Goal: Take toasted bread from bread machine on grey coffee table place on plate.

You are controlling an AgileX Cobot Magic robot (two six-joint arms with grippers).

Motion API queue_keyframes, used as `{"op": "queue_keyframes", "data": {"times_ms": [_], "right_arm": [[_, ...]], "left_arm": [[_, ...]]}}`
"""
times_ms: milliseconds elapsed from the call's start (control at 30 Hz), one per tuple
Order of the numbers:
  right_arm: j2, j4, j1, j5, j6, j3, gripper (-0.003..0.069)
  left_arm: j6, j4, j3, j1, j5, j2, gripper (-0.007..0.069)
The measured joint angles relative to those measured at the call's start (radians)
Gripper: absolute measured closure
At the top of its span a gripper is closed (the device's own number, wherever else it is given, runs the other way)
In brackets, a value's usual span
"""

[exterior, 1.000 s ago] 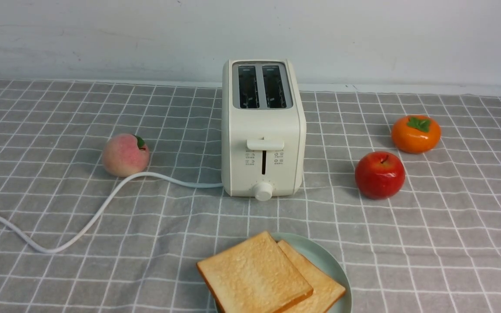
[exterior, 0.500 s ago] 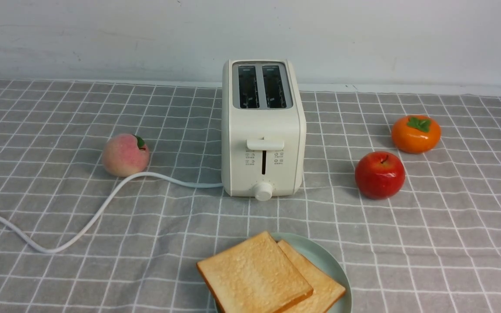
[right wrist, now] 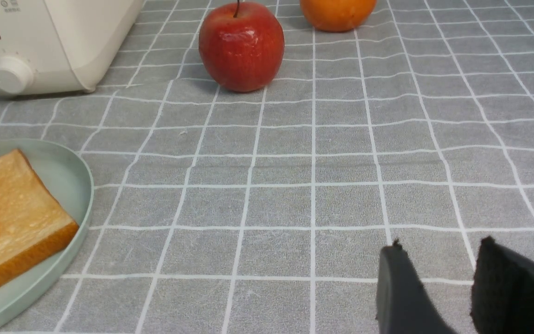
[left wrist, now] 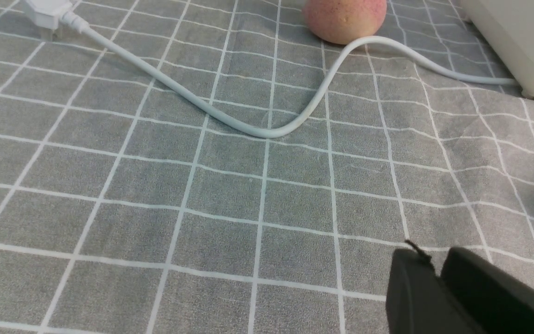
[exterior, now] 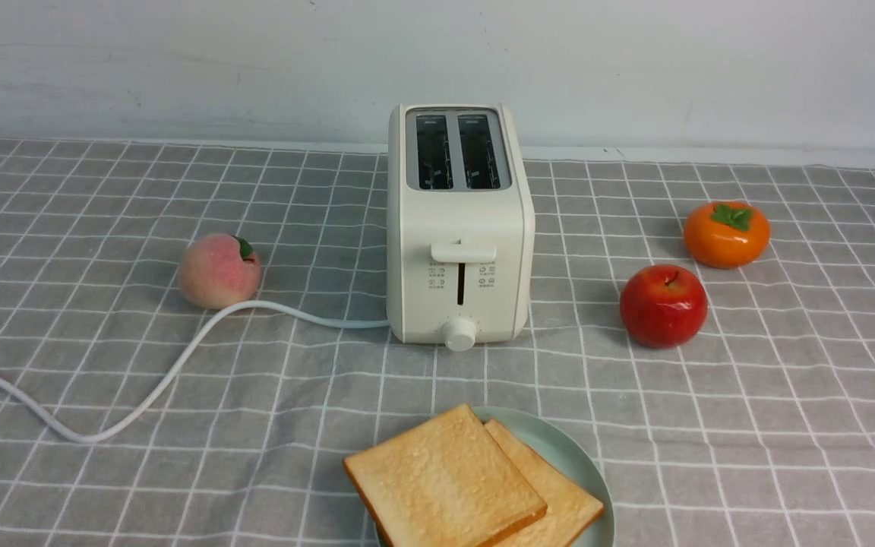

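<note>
Two slices of toasted bread lie overlapping on the plate [exterior: 568, 442] at the near middle of the grey coffee table [exterior: 749, 425]: the upper slice [exterior: 443, 482] and the lower slice [exterior: 563, 497]. The bread machine [exterior: 459, 228] stands behind them with both slots empty and its lever up. Neither arm shows in the front view. In its wrist view my left gripper [left wrist: 435, 255] hovers over bare cloth near the cord [left wrist: 267, 132], open by only a narrow slit and holding nothing. My right gripper [right wrist: 441, 244] is open and empty over bare cloth, beside the plate [right wrist: 70, 185] and toast [right wrist: 16, 222].
A peach [exterior: 219, 271] sits left of the bread machine, touching its white cord [exterior: 156, 387], which trails to the table's left edge. A red apple [exterior: 663, 305] and an orange persimmon [exterior: 726, 234] stand to the right. A white wall closes the back.
</note>
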Motion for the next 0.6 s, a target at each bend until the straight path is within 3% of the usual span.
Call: {"op": "queue_keyframes", "data": {"times_ms": [600], "right_arm": [[0.0, 0.0, 0.0, 0.0, -0.001, 0.0, 0.0419]], "left_arm": [[0.0, 0.0, 0.0, 0.0, 0.0, 0.0, 0.0523]]}}
